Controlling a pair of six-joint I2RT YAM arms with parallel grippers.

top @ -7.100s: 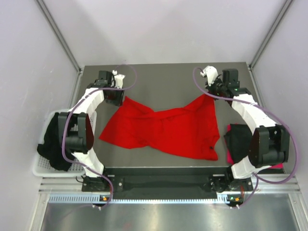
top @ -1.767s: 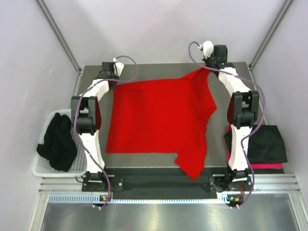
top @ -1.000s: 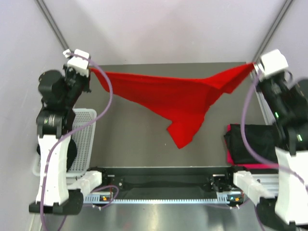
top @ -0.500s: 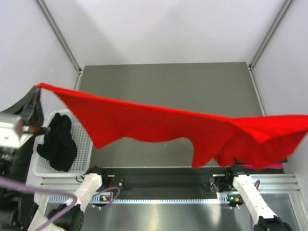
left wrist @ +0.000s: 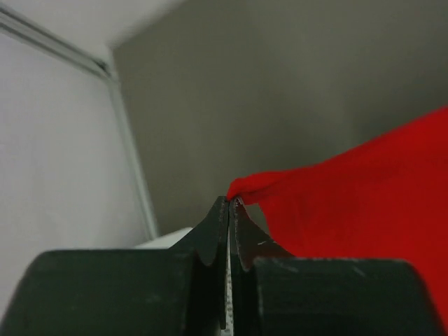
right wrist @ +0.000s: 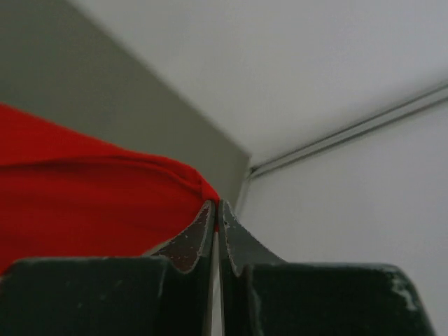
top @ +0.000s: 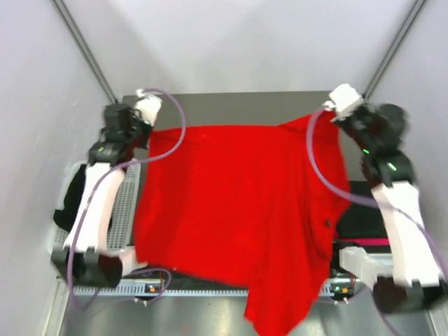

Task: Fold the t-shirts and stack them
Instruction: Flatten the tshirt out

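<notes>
My left gripper [top: 147,131] is clamped tight on one top corner of the red t-shirt [top: 238,210], and in the left wrist view the jaws meet with a bunched nub of red cloth [left wrist: 241,187] pinched right at the tips [left wrist: 229,204]. My right gripper [top: 327,119] is closed the same way on the opposite top corner, a rolled red edge [right wrist: 199,185] caught at its tips [right wrist: 214,206]. The shirt hangs spread wide between my two grippers and drapes down and back toward my bases, with one flap trailing lowest below my right arm, past the near edge. Beneath the cloth and beyond my fingertips lies the matte grey table [top: 238,103], bare where it shows at the far side. Outboard of my left gripper a thin metal rail [left wrist: 131,150] edges the table against a pale wall [left wrist: 56,140]. Outboard of my right gripper there is a like rail [right wrist: 350,133] and the same pale wall [right wrist: 280,56]. Slanted frame posts [top: 87,50] run up the corners of the enclosure. Below my left arm sits a white mesh basket [top: 124,206] holding a black t-shirt [top: 70,199]. Below my right arm a second black t-shirt [top: 358,220] lies on a pinkish-red t-shirt [top: 374,241].
</notes>
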